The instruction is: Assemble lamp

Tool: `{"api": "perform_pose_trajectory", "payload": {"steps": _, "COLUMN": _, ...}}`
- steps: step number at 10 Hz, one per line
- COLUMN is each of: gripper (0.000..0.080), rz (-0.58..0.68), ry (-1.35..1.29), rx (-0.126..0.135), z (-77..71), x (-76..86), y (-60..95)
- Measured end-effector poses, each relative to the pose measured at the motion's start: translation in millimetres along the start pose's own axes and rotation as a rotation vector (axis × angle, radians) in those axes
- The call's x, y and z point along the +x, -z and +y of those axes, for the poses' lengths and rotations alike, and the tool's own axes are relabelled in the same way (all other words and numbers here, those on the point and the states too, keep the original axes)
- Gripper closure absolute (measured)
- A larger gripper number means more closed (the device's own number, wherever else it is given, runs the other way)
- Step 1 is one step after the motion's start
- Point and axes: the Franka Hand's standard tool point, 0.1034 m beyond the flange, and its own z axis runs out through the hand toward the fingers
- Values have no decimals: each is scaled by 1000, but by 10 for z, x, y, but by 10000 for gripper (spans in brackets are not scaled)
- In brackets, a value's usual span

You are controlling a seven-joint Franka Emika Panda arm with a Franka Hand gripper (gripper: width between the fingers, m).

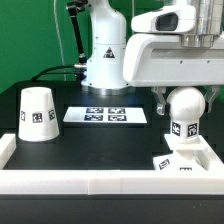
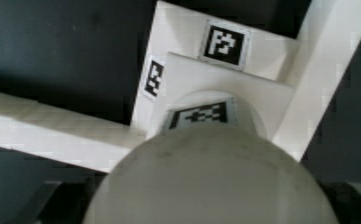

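Observation:
My gripper (image 1: 183, 108) is shut on the ball-shaped white bulb (image 1: 185, 98) and holds it upright, its tagged stem pointing down. The bulb is directly over the small flat square base (image 1: 172, 162), which lies in the corner of the white rail at the exterior view's right. I cannot tell whether the stem touches the base. The truncated-cone shade (image 1: 38, 113) stands alone at the exterior view's left. In the wrist view the bulb (image 2: 203, 175) fills the near part, with the tagged base (image 2: 203, 113) just beyond it and dark fingers (image 2: 346, 200) at its sides.
A raised white rail (image 1: 90, 182) borders the black table along the front and the right. The marker board (image 1: 105, 115) lies flat in the middle. The arm's white pedestal (image 1: 105, 55) stands at the back with cables beside it.

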Motion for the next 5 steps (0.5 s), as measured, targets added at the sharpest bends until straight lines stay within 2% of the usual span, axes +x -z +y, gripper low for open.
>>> {"api": "perform_pose_trajectory", "payload": {"steps": 3, "gripper": 222, "rz": -15, "ry": -373, "rx": -7, "z": 4, "x": -27, "y": -4}}
{"api": "perform_pose_trajectory", "payload": {"steps": 5, "gripper": 222, "rz": -37, "ry": -594, "rx": 6, "z": 4, "x": -47, "y": -5}}
